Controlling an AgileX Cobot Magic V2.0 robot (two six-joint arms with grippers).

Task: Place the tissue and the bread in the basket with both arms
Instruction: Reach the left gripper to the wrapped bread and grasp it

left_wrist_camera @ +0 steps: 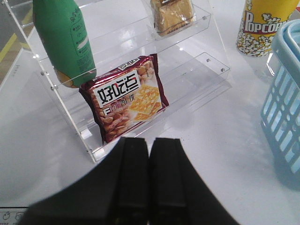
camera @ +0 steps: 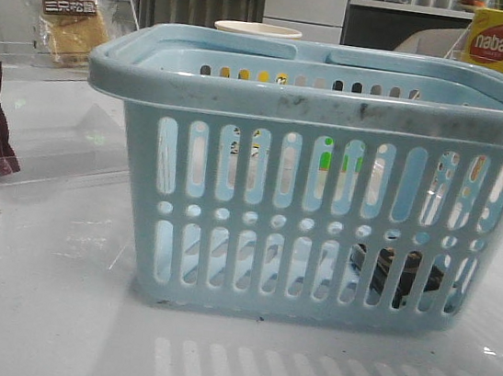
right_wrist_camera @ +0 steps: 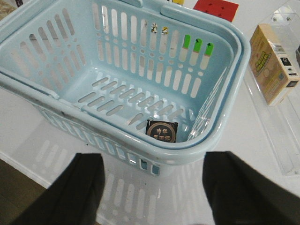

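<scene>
left gripper: fingers pressed flat together, nothing between them, hanging over the white table just in front of the clear acrylic shelf.
right gripper: fingers spread wide, nothing held, poised just outside the near rim of the basket.
tissue: dark flat pack, lying on the basket floor, tucked against the wall nearest the right gripper; in the front view it shows as a dark shape through the lower slots at the right.
basket: light blue, upright in the middle of the table, handles folded down, scuffed rim; only the tissue shows inside it.
bread: clear packet of golden-tan bread, up on the shelf's upper step, well apart from the basket; front view has it far left and behind.
maroon snack bag: leaning on the lower step, just beyond the left gripper.
green bottle: beside the snack bag, on the shelf.
popcorn cup: standing near the basket's far side.
yellow box: lying on a second clear shelf beside the basket.
</scene>
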